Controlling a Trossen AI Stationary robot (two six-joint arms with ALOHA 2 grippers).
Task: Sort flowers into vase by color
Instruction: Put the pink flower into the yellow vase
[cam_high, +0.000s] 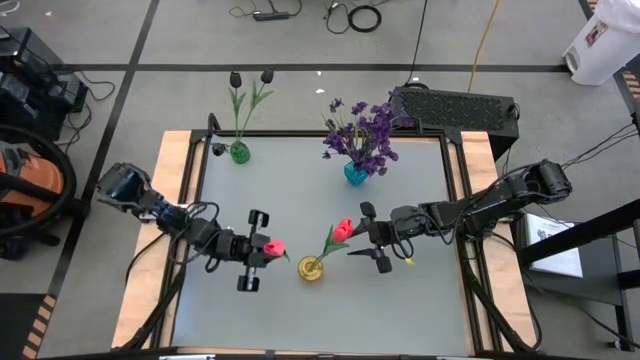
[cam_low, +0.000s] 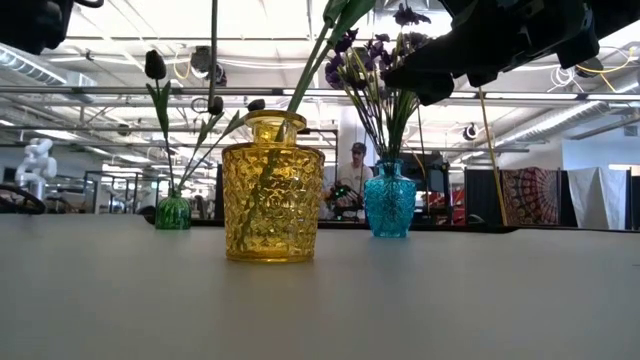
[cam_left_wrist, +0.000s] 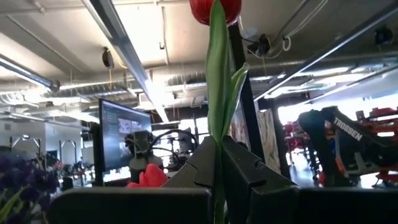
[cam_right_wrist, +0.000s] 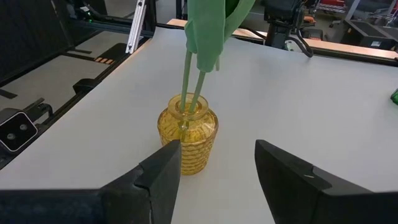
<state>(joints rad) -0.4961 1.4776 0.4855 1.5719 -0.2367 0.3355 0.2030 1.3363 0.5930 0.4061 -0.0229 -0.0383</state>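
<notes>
- A grey counter (cam_high: 400, 300) with pale wood edges
- An orange and black vacuum cleaner (cam_high: 25, 185) on the floor, off to one side
- A black box with small holes (cam_high: 455, 108) behind the counter
- A coiled black cable (cam_high: 365, 17) on the floor
- A white bin (cam_high: 603, 45) in the far corner
- A person (cam_low: 357, 160) far back in the room
- A lit screen (cam_left_wrist: 124, 140)

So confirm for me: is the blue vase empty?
No, the blue vase holds a bunch of purple flowers, which the high view shows spreading above it.
</notes>
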